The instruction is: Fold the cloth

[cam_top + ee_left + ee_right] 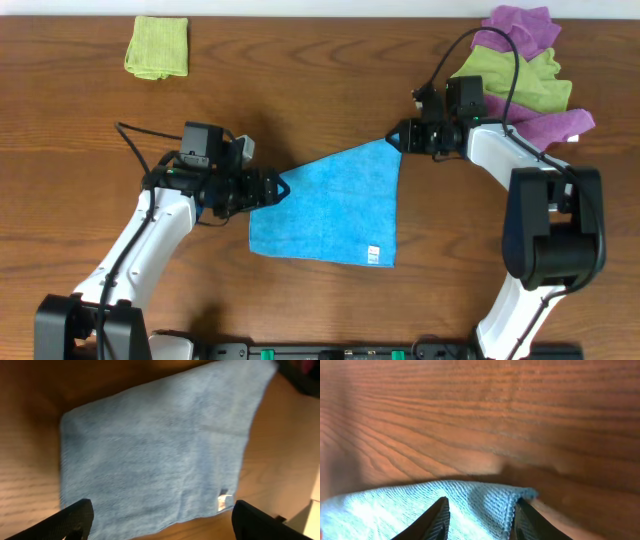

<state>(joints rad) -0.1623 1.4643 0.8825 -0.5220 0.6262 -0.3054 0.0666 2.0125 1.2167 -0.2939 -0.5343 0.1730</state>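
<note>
**A:** Overhead view: the cloth [335, 205] lies flat in the middle of the counter [300, 80], with an arm at each of two corners. Why there?

**B:** A fold needs corners carried across. The left end effector [283, 188] sits at the cloth's left point and the right end effector [398, 135] at its far right corner. The lime-green cloth [157, 46] and the purple-and-green pile [525, 70] lie well apart from it, out of the way.

**A:** Left wrist view?

**B:** Its fingers [75, 520] stand wide apart and clamp nothing. The cloth spreads out beyond them, its white tag [223, 501] near the right finger. I'd say it is lined up over the edge, ready rather than gripping.

**A:** Right wrist view?

**B:** The corner humps up between the two fingers, one on each side of it. It looks placed for a pinch, but I can't tell whether the pads already bite the fabric.

**A:** Any risk?

**B:** Microfibre is limp, so a shallow hold on the hem could slip once it is lifted.
</note>
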